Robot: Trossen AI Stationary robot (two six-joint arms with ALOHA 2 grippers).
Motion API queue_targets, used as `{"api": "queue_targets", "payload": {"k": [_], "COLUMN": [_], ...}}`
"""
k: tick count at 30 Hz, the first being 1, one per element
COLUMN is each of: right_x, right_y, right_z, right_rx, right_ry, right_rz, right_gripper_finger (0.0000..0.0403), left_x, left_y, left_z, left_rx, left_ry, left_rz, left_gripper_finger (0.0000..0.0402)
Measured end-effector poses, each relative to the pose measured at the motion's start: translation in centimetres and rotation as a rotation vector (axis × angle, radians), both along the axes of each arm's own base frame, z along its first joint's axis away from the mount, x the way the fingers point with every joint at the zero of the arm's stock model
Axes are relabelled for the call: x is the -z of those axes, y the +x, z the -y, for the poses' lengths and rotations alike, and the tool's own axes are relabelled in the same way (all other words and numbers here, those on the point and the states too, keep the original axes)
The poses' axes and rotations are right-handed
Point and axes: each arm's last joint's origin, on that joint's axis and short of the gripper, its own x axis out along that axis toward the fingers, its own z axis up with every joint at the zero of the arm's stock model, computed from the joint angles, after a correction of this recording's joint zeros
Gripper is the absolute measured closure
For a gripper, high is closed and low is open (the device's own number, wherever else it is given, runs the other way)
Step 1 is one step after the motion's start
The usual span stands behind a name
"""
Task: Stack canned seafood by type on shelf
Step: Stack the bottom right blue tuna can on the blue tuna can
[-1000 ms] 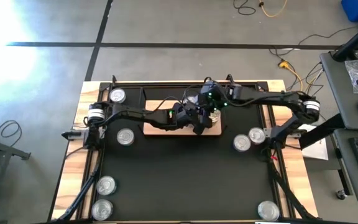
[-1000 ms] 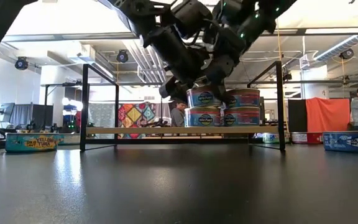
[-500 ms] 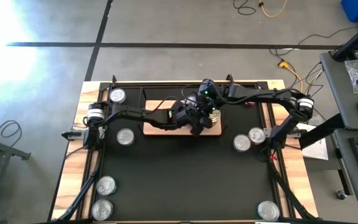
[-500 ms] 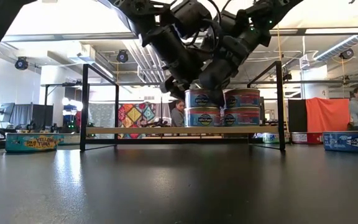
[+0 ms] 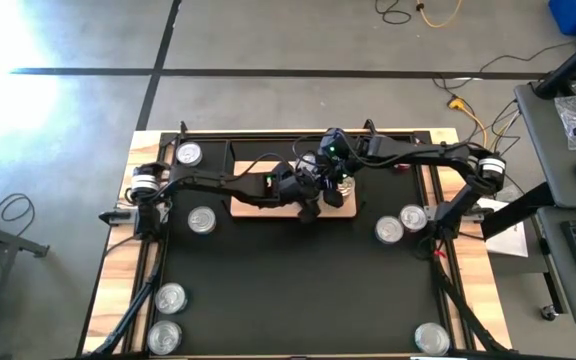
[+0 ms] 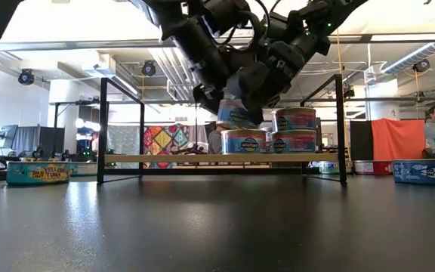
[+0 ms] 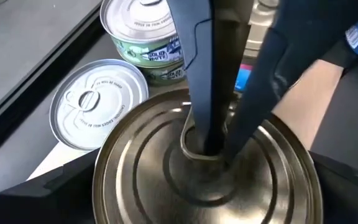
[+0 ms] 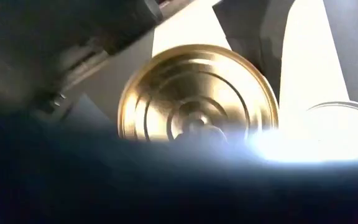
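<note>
Can (image 6: 234,113) tilted atop left stack on shelf (image 6: 165,159) | right gripper at it; left gripper (image 5: 308,205) closed, pressing its top | I'd seat it flat next (judgement)

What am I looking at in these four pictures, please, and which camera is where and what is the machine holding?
It is a robot with two dark arms, each ending in a two-finger gripper. One camera looks straight down, one sits at table height, and one rides on each wrist. Short round metal seafood tins lie loose on the black mat; others are stacked on the light-wood shelf with black frame ends. Over that stack, a tilted gold-topped tin sits at the right gripper; whether it is gripped is unclear. The left gripper is shut, its tips seemingly pressing on that tin's lid.
</note>
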Motion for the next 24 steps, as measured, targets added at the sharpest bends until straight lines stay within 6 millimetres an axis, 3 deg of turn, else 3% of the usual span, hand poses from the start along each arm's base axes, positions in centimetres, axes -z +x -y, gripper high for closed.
{"api": "queue_targets", "payload": {"k": [9, 19, 24], "right_x": [0.0, -2.7, -2.6], "right_y": [-0.2, -0.8, -0.7], "right_z": [0.0, -0.2, -0.2], "right_rx": [0.023, 0.049, 0.033], "right_ry": [0.015, -0.026, -0.017], "right_rz": [-0.019, 0.054, 0.086], "right_gripper_finger": [0.0369, 0.0369, 0.0369], "left_x": [0.1, 0.1, 0.2], "left_y": [0.3, 1.2, 1.5], "left_z": [0.1, -0.1, -0.2], "left_rx": [0.038, 0.023, 0.057], "left_ry": [0.007, 0.024, -0.008], "left_rz": [0.004, 0.088, 0.131], "left_gripper_finger": [0.0005, 0.0005, 0.0005]}}
